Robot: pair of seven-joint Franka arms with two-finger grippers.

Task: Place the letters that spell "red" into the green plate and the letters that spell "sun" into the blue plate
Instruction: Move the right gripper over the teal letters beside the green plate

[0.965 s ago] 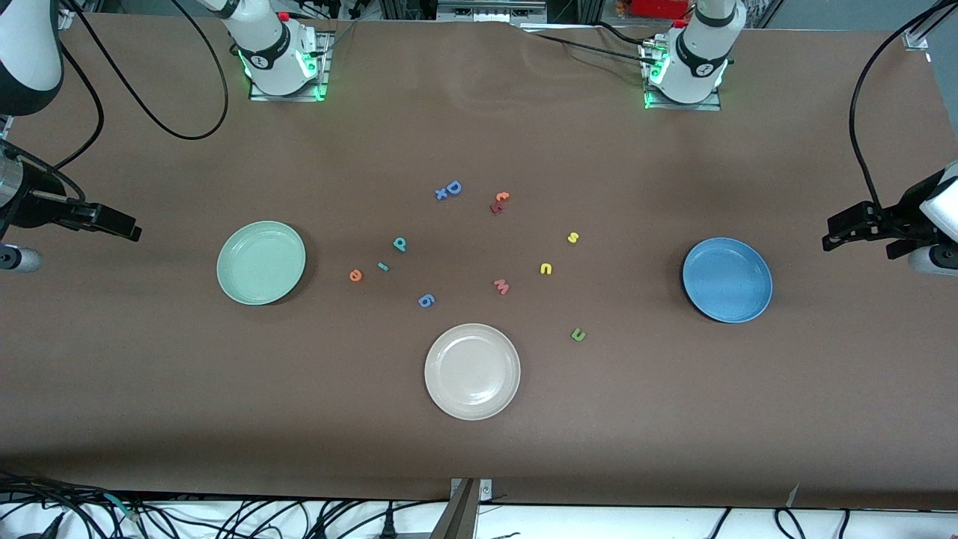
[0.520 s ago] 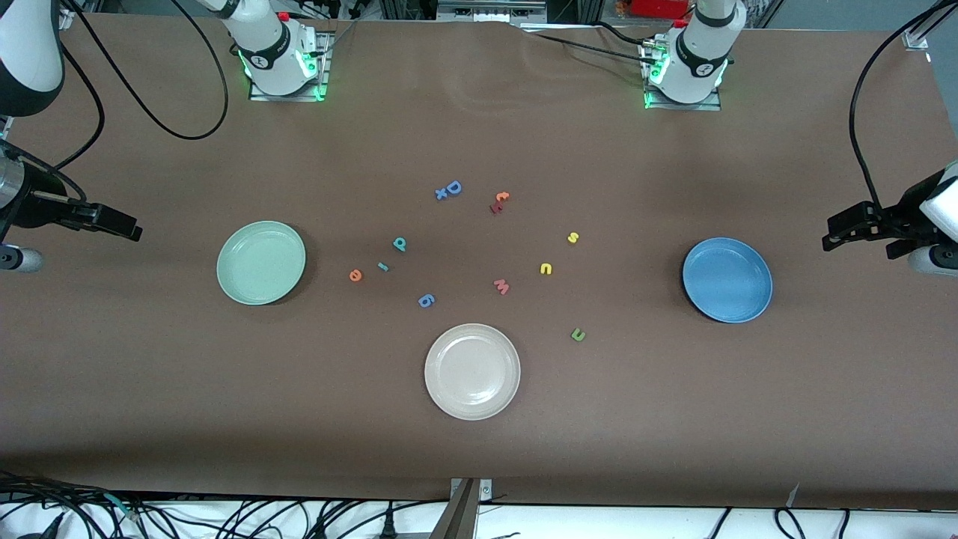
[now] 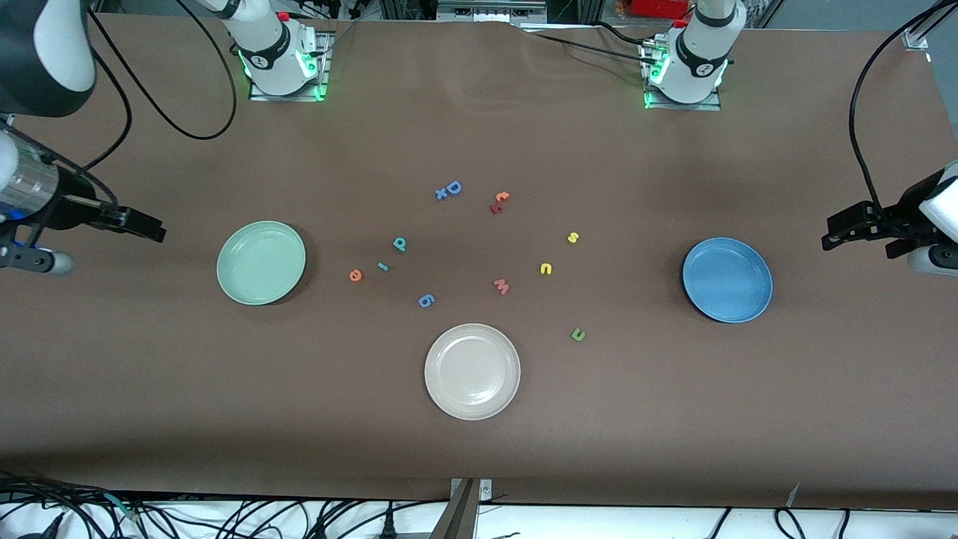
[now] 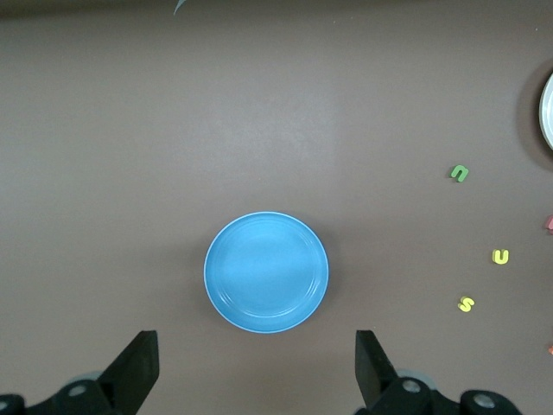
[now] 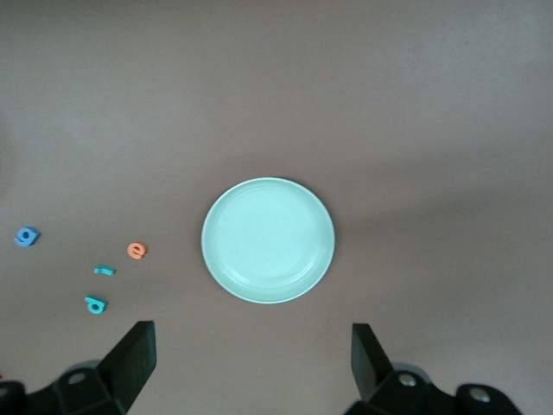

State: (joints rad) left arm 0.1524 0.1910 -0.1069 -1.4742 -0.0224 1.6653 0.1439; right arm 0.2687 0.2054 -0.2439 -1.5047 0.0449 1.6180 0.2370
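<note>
Letter nearest the camera: green u point(image 3: 578, 335). Farther back, green plate point(image 3: 261, 263) and blue plate point(image 3: 727, 279), both bare, with e point(image 3: 355, 275), r point(image 3: 383, 266), d point(image 3: 400, 243), yellow u point(image 3: 546, 269), s point(image 3: 572, 238) between them on the table point(image 3: 479, 449). Right gripper point(image 3: 138, 225) and left gripper point(image 3: 842, 228) hang at their own table ends, jaws spread, holding nothing.

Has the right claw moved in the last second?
Yes. In the front view the right claw has shifted toward the green plate, whose place on the table is unchanged.
</note>
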